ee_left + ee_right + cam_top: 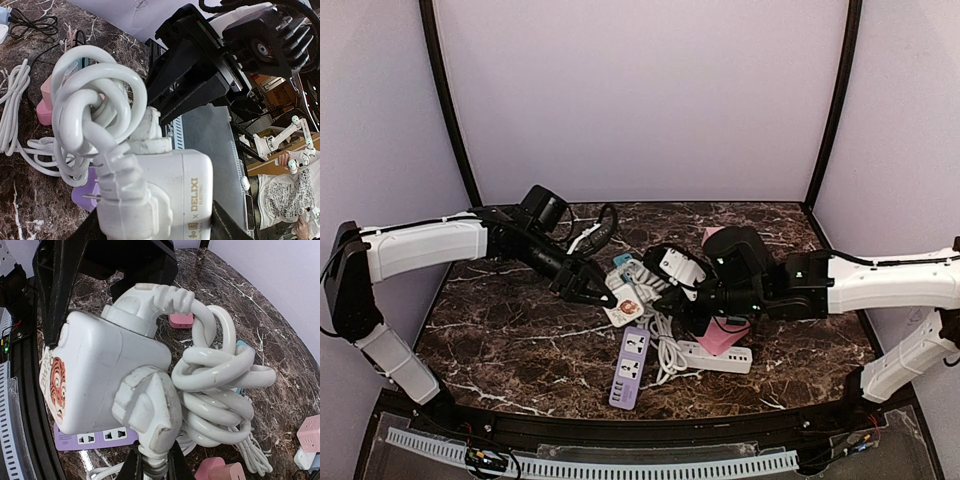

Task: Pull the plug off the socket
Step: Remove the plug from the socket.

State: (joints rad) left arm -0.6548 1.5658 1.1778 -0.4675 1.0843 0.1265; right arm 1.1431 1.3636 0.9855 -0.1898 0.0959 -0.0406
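The socket (623, 303) is a white cube with a tiger sticker, held a little above the table. My left gripper (592, 290) is shut on it; in the left wrist view its dark fingers (226, 226) clamp the cube (172, 192) from both sides. A white plug (150, 410) sits against one face of the cube (100, 370). My right gripper (155, 467) is shut on the plug's neck, where the cable leaves it. The thick white cable (220, 390) is coiled in a bundle beside the plug. A second white plug (145, 305) sits on the cube's top.
Below the cube lie a purple power strip (630, 368) and a white power strip (715, 357). A pink cube socket (725, 335) lies under my right gripper. More pink adaptors (311, 432) and a black cable (600, 225) lie toward the back.
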